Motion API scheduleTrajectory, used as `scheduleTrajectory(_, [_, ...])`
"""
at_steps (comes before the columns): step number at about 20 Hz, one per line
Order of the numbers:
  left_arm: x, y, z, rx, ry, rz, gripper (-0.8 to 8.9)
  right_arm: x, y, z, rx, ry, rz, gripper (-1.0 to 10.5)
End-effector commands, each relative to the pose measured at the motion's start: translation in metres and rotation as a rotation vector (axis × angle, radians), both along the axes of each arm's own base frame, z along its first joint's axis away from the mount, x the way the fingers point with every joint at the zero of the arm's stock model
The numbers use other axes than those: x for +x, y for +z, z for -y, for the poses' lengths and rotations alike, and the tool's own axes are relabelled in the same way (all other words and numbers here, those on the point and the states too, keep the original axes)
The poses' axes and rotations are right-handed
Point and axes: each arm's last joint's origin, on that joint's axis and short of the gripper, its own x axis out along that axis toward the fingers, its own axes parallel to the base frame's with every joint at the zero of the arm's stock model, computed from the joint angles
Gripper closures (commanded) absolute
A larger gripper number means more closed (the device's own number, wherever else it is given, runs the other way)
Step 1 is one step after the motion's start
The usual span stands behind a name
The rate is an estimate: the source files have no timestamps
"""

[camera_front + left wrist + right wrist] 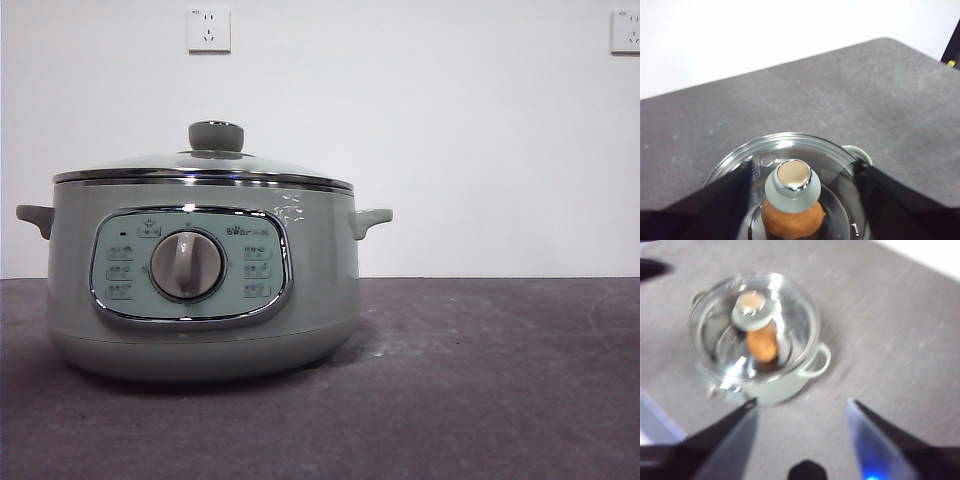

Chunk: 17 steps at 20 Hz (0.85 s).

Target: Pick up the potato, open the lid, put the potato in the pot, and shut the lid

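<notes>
The pale green pot (200, 300) stands at the left of the table with the glass lid (230, 165) seated on its rim. Through the glass the orange-brown potato (792, 222) lies inside the pot, just under the knob (792, 182). My left gripper (803, 165) is drawn back from the pot, open and touching nothing. My right gripper (801, 401) hangs open and empty, high up and off to the side of the pot (770, 390); from there the potato (762, 345) shows under the lid (790, 305). Neither arm appears in the front view.
Grey table surface (480, 380) stretches to the right of the pot. A white wall with two sockets (208, 30) stands behind. A dark part of the other arm (952, 45) shows at the edge of the right wrist view.
</notes>
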Motion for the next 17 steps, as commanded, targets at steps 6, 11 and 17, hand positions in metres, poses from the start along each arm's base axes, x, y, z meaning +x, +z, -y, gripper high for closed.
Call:
scheduleTrajectory(6, [-0.037,0.004,-0.022,0.020,-0.011,0.007,8.22,-0.006,-0.067,0.007,0.105,-0.032,0.131,9.6])
scheduleTrajectory(11, [-0.055,-0.020,-0.029,0.059,0.026,0.066,8.22,-0.012,-0.116,0.013,0.185,-0.038,0.207,9.6])
scheduleTrajectory(17, [-0.071,-0.056,-0.038,0.034,0.025,0.058,8.22,-0.019,-0.146,0.020,0.179,-0.071,0.199,9.6])
